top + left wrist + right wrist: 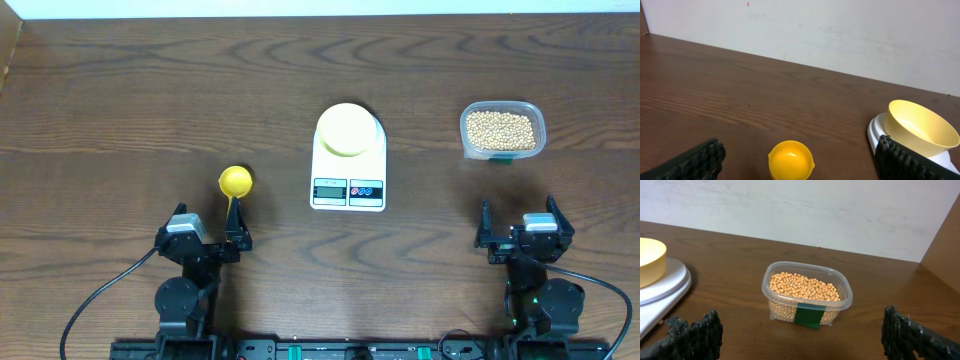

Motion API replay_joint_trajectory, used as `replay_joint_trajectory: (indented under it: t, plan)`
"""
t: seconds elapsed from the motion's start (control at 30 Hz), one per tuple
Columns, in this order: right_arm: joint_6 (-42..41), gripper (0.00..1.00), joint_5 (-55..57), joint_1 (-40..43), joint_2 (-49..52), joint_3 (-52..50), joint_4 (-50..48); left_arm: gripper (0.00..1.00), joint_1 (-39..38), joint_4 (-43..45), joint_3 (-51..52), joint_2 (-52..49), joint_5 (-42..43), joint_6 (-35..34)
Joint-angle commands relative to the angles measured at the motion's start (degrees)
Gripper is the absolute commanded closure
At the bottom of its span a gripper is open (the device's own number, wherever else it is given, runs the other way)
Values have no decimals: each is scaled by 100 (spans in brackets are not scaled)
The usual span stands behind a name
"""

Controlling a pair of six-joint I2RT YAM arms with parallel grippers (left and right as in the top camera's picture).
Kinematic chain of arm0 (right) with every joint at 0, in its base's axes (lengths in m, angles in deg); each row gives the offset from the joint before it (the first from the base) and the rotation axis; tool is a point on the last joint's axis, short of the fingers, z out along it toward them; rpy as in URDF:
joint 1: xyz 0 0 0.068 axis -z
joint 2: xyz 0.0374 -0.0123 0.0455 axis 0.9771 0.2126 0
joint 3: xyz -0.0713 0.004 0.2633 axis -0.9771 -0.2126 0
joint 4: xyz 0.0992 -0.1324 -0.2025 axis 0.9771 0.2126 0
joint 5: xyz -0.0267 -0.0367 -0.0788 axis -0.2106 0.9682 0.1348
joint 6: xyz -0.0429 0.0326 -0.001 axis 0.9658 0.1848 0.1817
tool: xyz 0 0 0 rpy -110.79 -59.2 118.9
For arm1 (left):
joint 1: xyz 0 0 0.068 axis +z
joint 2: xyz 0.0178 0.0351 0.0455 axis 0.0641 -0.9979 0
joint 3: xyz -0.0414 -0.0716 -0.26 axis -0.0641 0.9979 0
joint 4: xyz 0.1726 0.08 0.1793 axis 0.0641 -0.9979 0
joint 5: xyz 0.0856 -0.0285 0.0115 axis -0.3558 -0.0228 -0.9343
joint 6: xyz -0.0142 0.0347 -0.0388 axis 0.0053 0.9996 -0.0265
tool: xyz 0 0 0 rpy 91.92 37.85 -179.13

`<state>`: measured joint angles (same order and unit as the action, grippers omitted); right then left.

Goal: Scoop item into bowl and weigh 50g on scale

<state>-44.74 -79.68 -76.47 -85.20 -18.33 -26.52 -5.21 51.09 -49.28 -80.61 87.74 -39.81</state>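
Note:
Tan beans [501,127] fill a clear plastic tub [536,131] at the back right; they also show in the right wrist view [805,287]. The pale yellow-green bowl [348,129] sits empty on the white scale [348,172] at centre, and shows in the left wrist view [920,126]. A yellow scoop [235,182] lies left of the scale, its handle pointing at my left gripper [210,232]. My left gripper [797,165] is open, with the scoop's cup [791,159] beyond its fingers. My right gripper [523,228] is open and empty, in front of the tub [802,335].
The scale's platform [662,285] and bowl edge [651,260] show at the left of the right wrist view. A green label [807,316] is on the tub's front. A pale wall stands behind the table.

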Motion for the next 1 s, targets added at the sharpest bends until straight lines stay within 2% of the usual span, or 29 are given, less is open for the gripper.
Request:
replay_joint_trajectory:
  t: [0.0, 0.67, 0.97]
  plan:
    - [83, 1, -11, -59, -37, -7, 28, 2, 13, -271, 61, 39, -122, 118]
    - [83, 1, -11, -59, -37, -7, 28, 3, 13, -271, 61, 39, -120, 116]
    - [81, 1, -11, -59, -37, -7, 28, 2, 13, -256, 61, 39, -118, -94]
